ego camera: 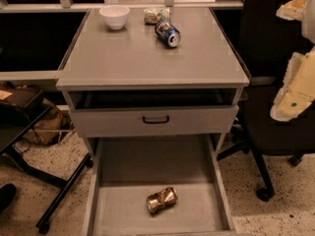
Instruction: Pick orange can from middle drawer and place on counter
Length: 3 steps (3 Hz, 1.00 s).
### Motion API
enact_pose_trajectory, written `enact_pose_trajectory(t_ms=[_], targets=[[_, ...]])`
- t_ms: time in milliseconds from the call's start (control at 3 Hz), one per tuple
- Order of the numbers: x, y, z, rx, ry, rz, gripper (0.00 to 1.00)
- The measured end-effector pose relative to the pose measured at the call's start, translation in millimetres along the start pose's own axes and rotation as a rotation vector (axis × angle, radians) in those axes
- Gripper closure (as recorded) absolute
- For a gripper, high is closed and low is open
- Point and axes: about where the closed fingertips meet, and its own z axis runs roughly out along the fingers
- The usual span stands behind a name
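Note:
The orange can (161, 200), dented and shiny, lies on its side on the floor of the pulled-out middle drawer (123, 215), near its front centre. The counter (147, 58) is the broad grey cabinet top above it. My gripper (284, 59) hangs at the right edge of the view, beside the counter's right side and well above and to the right of the can. Its two cream fingers (295, 90) stand apart, open and empty.
On the counter's far end stand a white bowl (114, 16), a crumpled snack bag (155, 15) and a blue-and-black can (168, 33) on its side. A grey drawer front with a black handle (156, 119) sits above the open drawer. A black office chair (275, 132) stands right, a dark stand (29, 132) left.

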Motion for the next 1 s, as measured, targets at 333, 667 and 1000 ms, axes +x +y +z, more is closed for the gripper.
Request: enact_pose_trajectory(t_ms=[333, 667, 1000], targets=[[-6.7, 3.6, 3.3, -0.009, -0.016, -0.012, 0.00], [-6.7, 3.6, 3.3, -0.009, -0.016, -0.012, 0.00], [-3.4, 18.2, 24.5, -0.011, -0.025, 0.002, 0.00]])
